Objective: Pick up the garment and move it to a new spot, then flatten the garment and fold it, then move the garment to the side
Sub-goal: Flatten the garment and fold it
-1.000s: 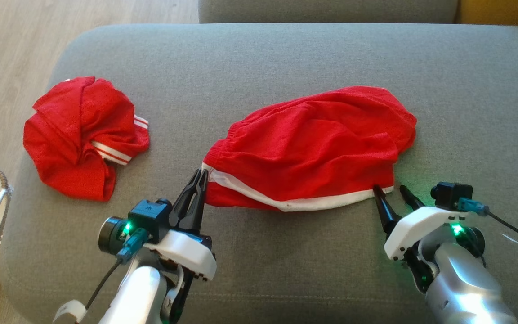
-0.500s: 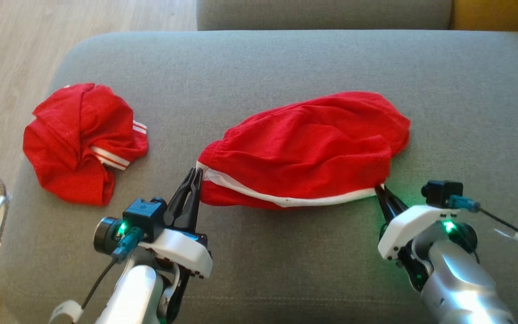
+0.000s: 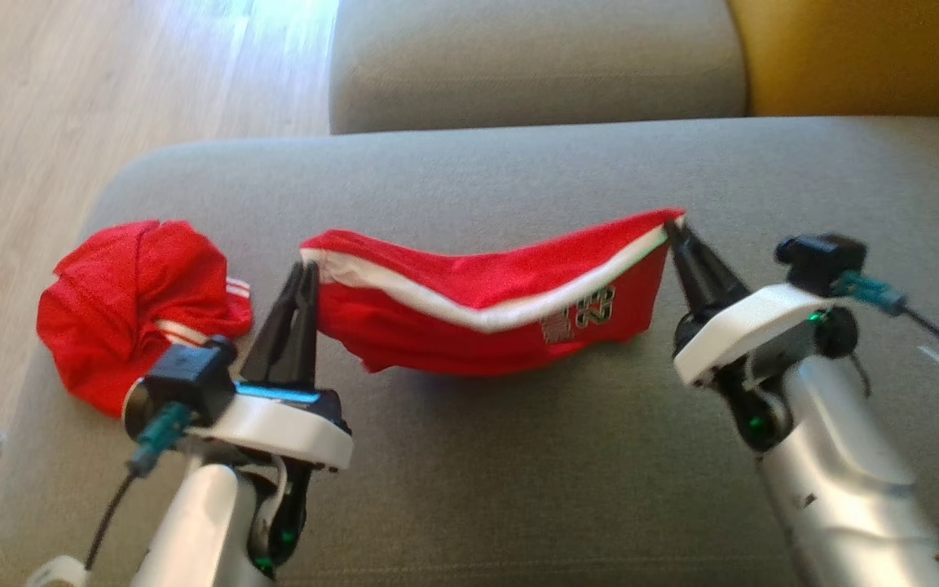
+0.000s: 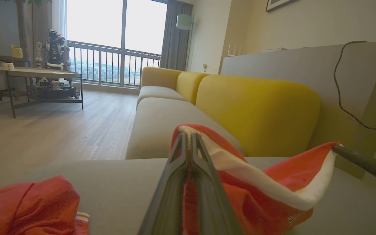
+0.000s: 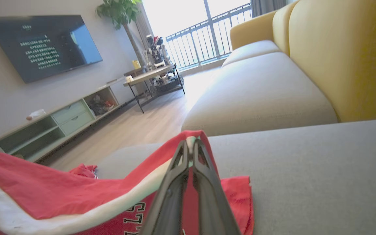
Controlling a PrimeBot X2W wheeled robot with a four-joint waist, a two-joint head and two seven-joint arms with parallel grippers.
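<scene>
1. My left gripper (image 3: 305, 273) is clenched on one corner of the red shorts (image 3: 469, 330), and my right gripper (image 3: 673, 235) is clamped on the opposite corner.
2. The shorts hang between my two grippers, long axis left to right. The white band sags mid-span and the lower hem seems to brush the grey sofa cushion (image 3: 518, 465).
3. The right corner sits farther from me than the left, so the span runs slantwise. I'd square it before laying it down.
4. A crumpled second red garment (image 3: 123, 318) lies just beside my left gripper, so I judge the free room is to the right.
</scene>
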